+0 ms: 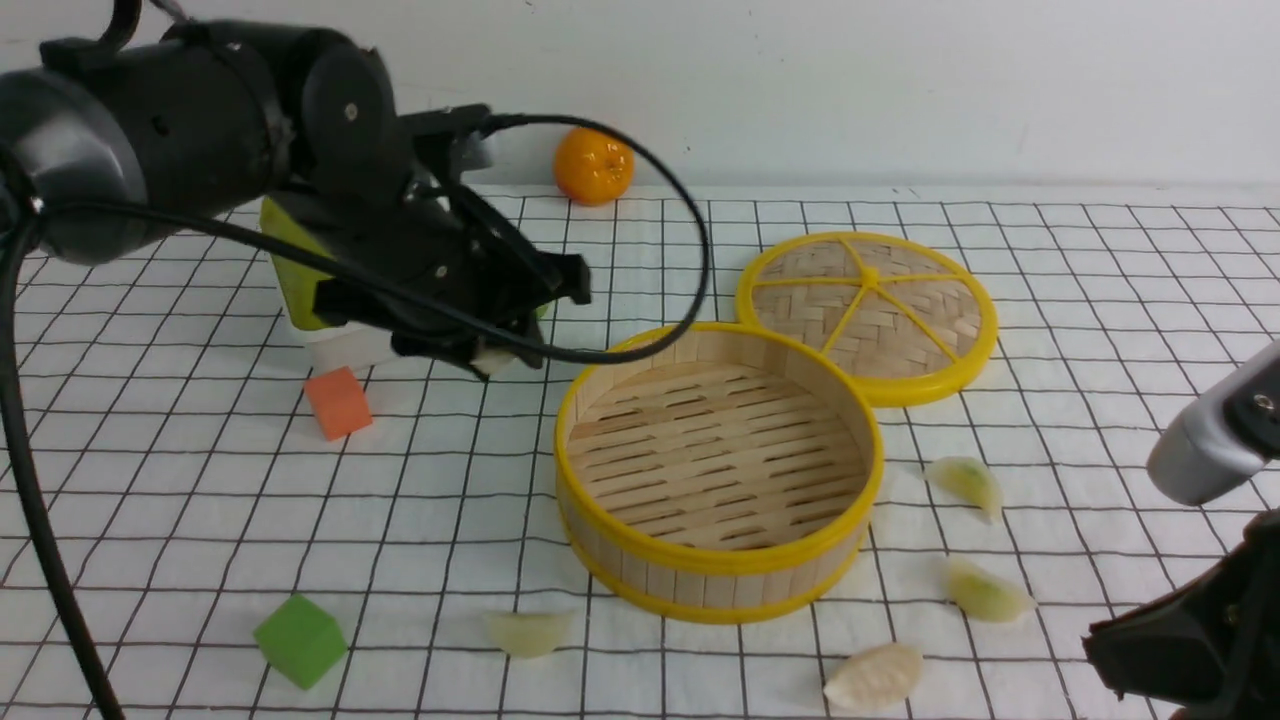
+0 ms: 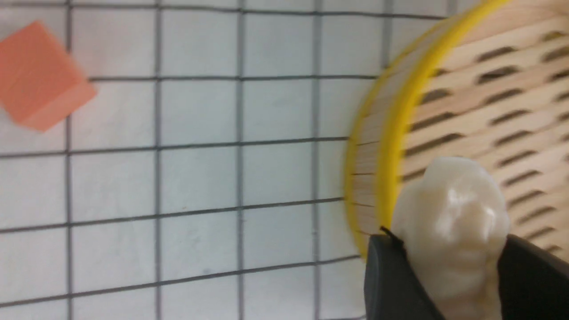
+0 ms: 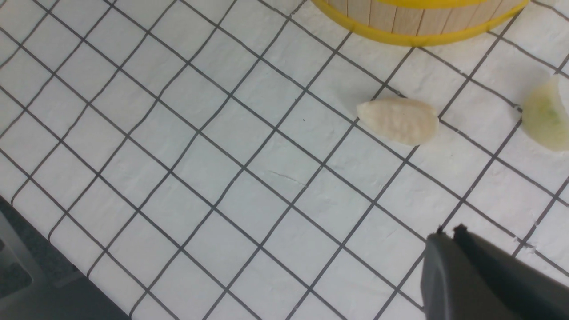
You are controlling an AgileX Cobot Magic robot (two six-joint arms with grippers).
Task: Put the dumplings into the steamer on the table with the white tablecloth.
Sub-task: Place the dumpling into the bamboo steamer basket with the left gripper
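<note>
My left tool (image 1: pixel 497 357) is clamped on one dumpling (image 2: pixel 451 222) (pale, pleated), just beside the steamer (image 1: pixel 715 575) at its left rim. Four more dumplings (image 1: pixel 875 676) lie on the gridded surface (image 1: pixel 200 480), along the steamer's front and right. My right tool (image 1: pixel 1170 640) sits low right; it holds nothing.

Shows bulky matte-black rounded housings (image 1: pixel 200 110) behind the left claw (image 1: pixel 495 358), one round cap bearing a small silver screw (image 1: pixel 350 112). Carries a thick black cable (image 1: pixel 690 230) arching above that claw. Ends in smooth, dark grey wedge-shaped fingers (image 2: pixel 391 284). Behind the right claw (image 3: pixel 450 231), has a rounded silver-grey link (image 1: pixel 1210 445) with one dark screw (image 1: pixel 1262 402).
</note>
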